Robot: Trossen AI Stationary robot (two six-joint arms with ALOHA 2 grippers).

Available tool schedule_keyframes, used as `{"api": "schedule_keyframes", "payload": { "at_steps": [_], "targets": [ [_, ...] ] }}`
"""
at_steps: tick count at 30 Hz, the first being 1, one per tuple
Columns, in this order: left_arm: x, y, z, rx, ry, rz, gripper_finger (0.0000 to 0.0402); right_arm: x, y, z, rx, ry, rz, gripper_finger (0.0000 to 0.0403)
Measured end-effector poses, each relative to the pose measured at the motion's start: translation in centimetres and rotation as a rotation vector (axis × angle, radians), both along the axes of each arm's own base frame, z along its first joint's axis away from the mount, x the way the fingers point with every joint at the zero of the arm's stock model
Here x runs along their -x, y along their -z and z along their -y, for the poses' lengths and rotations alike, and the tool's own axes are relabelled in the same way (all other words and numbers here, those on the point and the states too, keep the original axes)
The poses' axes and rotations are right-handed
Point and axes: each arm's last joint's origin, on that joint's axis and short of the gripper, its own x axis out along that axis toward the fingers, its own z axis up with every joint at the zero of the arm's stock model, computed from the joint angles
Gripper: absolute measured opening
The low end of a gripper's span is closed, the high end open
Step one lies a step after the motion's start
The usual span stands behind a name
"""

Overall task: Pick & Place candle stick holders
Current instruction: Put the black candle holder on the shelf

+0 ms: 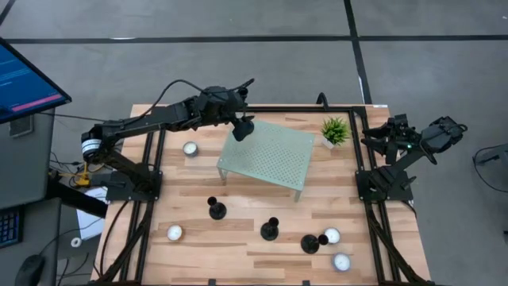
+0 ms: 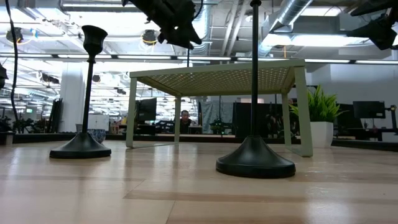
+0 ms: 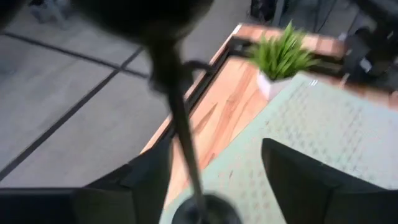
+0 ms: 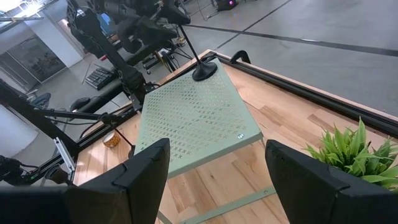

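One black candle stick holder (image 1: 244, 128) stands on the far left corner of the pale green perforated stand (image 1: 270, 163). My left gripper (image 1: 240, 118) is open around its thin stem (image 3: 181, 118), with a dark finger (image 3: 146, 183) apart from the stem on each side. Its base (image 4: 204, 71) rests on the stand top. Three more holders stand on the wooden table in front of the stand (image 1: 216, 210) (image 1: 270, 230) (image 1: 309, 243). My right gripper (image 1: 375, 136) waits open at the table's right edge, empty (image 4: 214, 149).
White tealights lie at the left of the stand (image 1: 190, 148), front left (image 1: 175, 233) and front right (image 1: 332, 236) (image 1: 341, 261). A small green potted plant (image 1: 335, 131) stands beside the stand's far right corner. A black frame (image 1: 151, 171) edges the table.
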Motion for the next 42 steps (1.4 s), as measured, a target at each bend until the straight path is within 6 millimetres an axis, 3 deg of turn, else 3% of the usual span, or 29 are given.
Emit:
{"api": "schedule_keyframes", "payload": {
  "at_steps": [5, 12, 18, 21, 26, 34, 42],
  "targets": [
    [1.5, -0.8, 0.3, -0.021, -0.057, -0.003, 0.0282, 0.0, 0.0, 0.0, 0.001, 0.0, 0.0, 0.0256],
    [5.1, -3.2, 1.6, -0.049, -0.06, 0.079, 0.0285, -0.1, -0.5, -0.1, 0.041, -0.017, 0.027, 0.0256],
    [9.3, -5.6, 3.2, -0.037, -0.067, 0.235, 0.0283, -0.5, -3.0, -0.3, 0.182, -0.034, 0.156, 0.0256],
    [11.8, -6.8, 4.2, -0.011, -0.071, 0.34, 0.0267, -1.4, -4.2, -0.8, 0.301, -0.024, 0.142, 0.0256],
    [15.1, -7.8, 6.0, -0.009, -0.015, 0.442, 0.0198, -4.4, -5.3, -2.8, 0.416, -0.055, 0.0, 0.0256],
    [18.1, -8.1, 7.3, -0.004, 0.01, 0.493, 0.0025, -10.8, -4.8, -7.3, 0.407, -0.248, -0.242, 0.0256],
    [18.2, -8.1, 7.2, -0.037, -0.026, 0.476, 0.0004, -17.5, -3.6, -10.4, 0.377, -0.361, -0.414, 0.0256]
  ]
}}
